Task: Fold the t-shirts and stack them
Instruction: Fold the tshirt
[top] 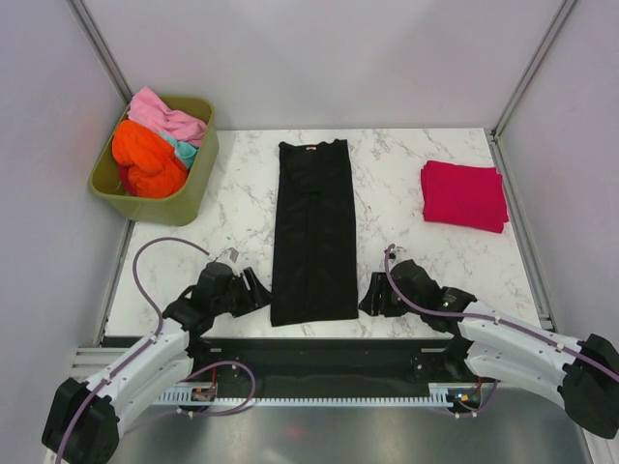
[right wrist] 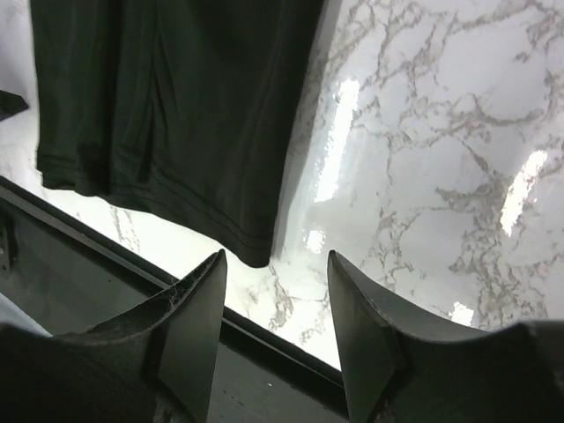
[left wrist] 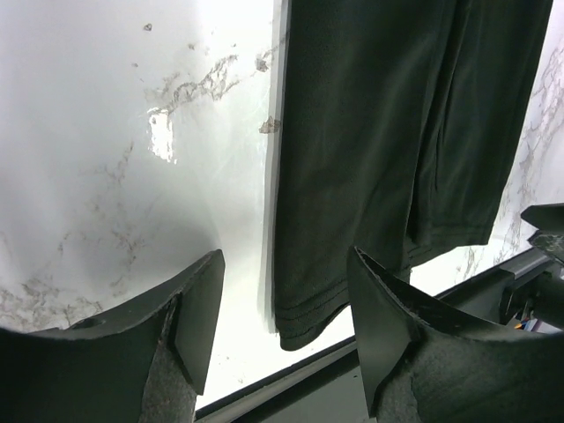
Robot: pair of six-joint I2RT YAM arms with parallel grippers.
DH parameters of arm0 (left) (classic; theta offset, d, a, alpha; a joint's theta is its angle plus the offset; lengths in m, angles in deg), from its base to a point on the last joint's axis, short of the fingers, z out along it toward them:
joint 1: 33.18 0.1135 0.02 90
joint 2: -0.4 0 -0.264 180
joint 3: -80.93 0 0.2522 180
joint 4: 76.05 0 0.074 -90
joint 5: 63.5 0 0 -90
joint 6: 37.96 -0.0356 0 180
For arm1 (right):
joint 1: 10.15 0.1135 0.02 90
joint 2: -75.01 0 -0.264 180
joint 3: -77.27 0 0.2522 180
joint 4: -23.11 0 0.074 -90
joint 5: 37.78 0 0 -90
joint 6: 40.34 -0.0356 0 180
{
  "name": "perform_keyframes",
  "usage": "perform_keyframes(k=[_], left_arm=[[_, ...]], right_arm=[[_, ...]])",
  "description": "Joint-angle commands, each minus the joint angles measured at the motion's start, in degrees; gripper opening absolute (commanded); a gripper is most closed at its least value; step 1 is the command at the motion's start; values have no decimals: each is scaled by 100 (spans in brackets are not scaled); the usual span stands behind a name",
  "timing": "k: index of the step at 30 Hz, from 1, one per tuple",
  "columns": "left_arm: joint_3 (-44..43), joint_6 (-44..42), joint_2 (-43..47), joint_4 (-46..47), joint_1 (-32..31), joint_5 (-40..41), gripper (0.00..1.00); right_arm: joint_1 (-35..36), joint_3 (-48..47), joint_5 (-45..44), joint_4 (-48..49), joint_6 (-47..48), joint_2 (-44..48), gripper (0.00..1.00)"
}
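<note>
Soft black shirt (top: 313,232), folded in long strip, flat on glossy marble table (top: 242,193). Left tool (top: 253,290) and right tool (top: 375,295) gaping, empty, beside hem. Red shirt (top: 464,195) folded square.

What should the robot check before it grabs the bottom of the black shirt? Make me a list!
1. Left pincer open and empty: ok.
2. Right pincer open and empty: ok.
3. Long black cloth t-shirt lies flat in a narrow strip on the white marble table: ok.
4. Its bottom hem shows just ahead of both pincers: ok.
5. Folded crimson cloth t-shirt lies apart, off to the right: ok.
6. Hidden under-layers smooth: cannot tell.
</note>
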Motion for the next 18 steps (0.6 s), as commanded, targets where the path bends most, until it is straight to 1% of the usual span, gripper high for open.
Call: perform_keyframes(k=[1,6,10,11,15,16,18], left_arm=[[0,197,-63,-95,-33,-118,66],[-79,83,-634,230,-94,-276,66],[-141,21,-872,327,-138,-347,64],[-141,4,-890,345,-156,-364,63],[-106,21,-864,380,-261,-391,58],[-97,30,-838,380,-296,-391,58],[-80,39,-811,380,-340,-399,53]], right_arm=[[82,13,-120,-244,0,-185,57],[276,-181,-189,-50,70,-783,57],[390,-278,-128,222,123,-1055,54],[451,-286,20,266,123,-1143,54],[662,-435,48,433,140,-1389,53],[724,-453,30,433,158,-1442,51],[768,-506,48,442,184,-1609,48]])
